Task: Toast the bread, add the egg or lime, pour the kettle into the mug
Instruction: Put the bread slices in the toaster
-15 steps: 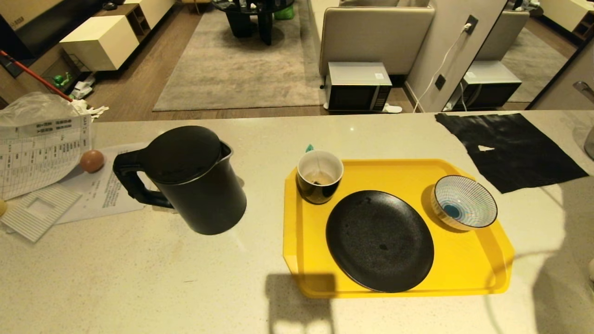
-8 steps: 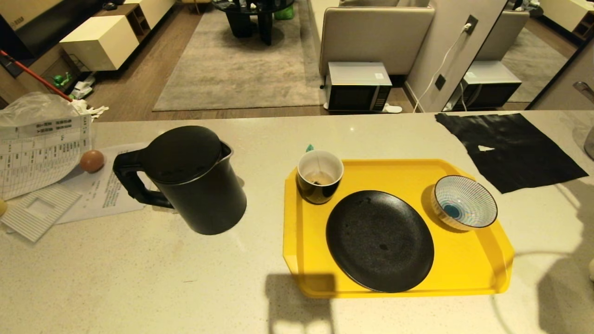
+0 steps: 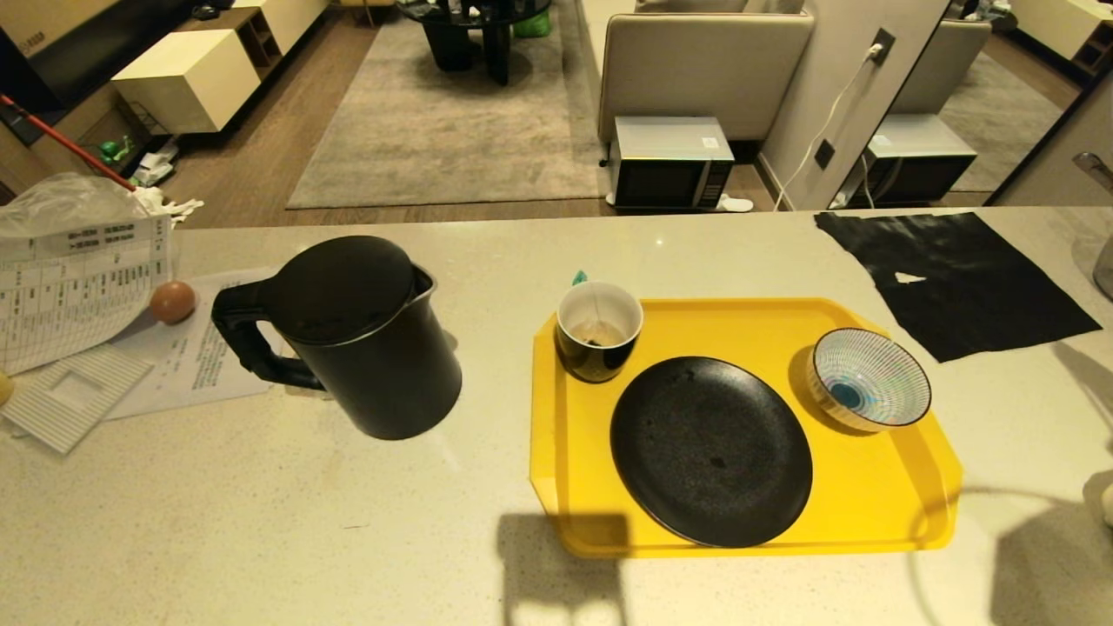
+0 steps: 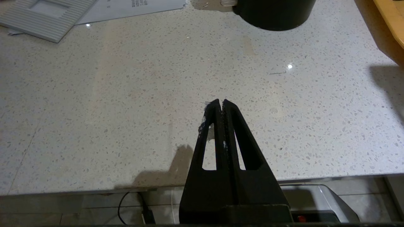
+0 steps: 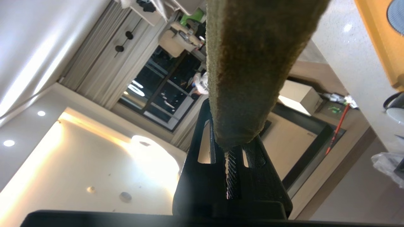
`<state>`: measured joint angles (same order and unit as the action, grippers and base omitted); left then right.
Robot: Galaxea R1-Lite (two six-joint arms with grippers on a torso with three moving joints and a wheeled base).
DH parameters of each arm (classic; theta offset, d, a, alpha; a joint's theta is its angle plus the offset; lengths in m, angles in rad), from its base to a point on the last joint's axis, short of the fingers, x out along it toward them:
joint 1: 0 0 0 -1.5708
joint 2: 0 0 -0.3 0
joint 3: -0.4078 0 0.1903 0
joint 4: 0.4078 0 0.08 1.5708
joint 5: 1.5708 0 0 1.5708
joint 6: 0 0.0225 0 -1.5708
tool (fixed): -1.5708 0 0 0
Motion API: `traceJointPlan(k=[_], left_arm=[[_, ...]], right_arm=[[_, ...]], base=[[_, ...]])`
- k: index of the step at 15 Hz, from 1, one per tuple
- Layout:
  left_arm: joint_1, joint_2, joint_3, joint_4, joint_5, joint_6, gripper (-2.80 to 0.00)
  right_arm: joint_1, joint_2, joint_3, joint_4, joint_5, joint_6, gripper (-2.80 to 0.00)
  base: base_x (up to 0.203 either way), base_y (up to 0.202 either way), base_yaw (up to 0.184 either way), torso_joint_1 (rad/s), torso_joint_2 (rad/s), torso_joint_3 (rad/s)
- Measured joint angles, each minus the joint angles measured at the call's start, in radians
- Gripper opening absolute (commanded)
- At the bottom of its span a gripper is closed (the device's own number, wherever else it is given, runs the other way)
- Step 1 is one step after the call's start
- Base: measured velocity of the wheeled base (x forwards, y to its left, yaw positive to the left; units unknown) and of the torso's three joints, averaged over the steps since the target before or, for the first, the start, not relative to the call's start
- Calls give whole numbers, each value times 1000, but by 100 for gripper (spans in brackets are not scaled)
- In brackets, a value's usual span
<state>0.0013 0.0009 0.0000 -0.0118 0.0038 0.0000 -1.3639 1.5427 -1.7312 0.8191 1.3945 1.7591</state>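
The egg [image 3: 172, 302] lies at the counter's far left on papers [image 3: 187, 352]. Right of it stands the kettle [image 3: 352, 335], lid shut. The left gripper [image 4: 220, 104], fingers pressed together and empty, hangs over bare counter [image 4: 126, 94]. The mug [image 3: 598, 330] occupies the yellow tray [image 3: 878, 496] beside a black plate [image 3: 711, 450] and striped bowl [image 3: 869, 379]. The right gripper [image 5: 232, 148] clamps the bread [image 5: 249, 63] edge-on.
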Motion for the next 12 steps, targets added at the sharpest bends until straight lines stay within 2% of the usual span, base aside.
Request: traceJointPlan(k=[6,9,12], left_arm=[[0,0,0,0,0,0,-280],[0,0,0,0,0,0,-280],[1,0,0,0,0,0,-280]], right_arm=[[-44,-78,153,-7,-7,-9,-280],[-47,-77,133,-13,-3,-14,-280],[5,-80,90,-11,9,-11,-280]], base=[[0,0,0,0,0,0],[0,0,0,0,0,0],[0,0,0,0,0,0]])
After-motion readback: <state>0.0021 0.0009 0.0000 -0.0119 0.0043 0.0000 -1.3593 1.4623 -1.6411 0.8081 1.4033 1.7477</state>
